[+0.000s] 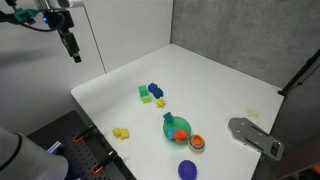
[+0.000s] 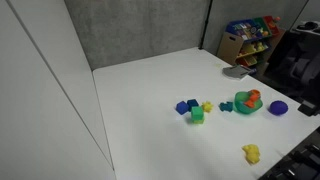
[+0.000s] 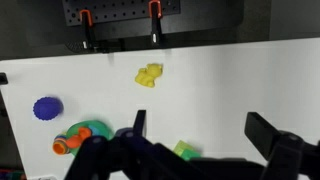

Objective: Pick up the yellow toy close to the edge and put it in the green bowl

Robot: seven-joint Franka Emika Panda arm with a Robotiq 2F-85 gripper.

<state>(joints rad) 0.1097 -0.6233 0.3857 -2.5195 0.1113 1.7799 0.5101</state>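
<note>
Distance is the first hazard. In an exterior view the gripper (image 1: 75,56) hangs high over one corner of the white table (image 1: 200,75), well apart from every object. In the wrist view its two dark fingers (image 3: 265,132) are spread wide with nothing between them.

The yellow toy (image 1: 121,133) lies alone, close to the table edge that borders a black perforated board (image 3: 120,15). The green bowl (image 1: 176,127) sits nearby, further in from that edge, with an orange bowl (image 1: 197,142) just beside it and a blue-purple spiky ball (image 1: 187,169) near both.

I see four ways this could fail:

- **Wrong target:** a yellow star-like toy (image 1: 160,102) sits with the blue and green blocks (image 1: 150,92), and I could steer to it by mistake.
- **Knocking the toy off:** it is so near the edge that a finger landing on it, rather than beside it, would likely push it off the table.
- **Losing the grip:** the toy looks low and lumpy, so I judge an off-centre pinch could squeeze it out sideways.
- **Missing the bowl:** it looks light, so clipping its rim could shove it into the orange bowl. Releasing from too high could let the toy bounce out.
</note>
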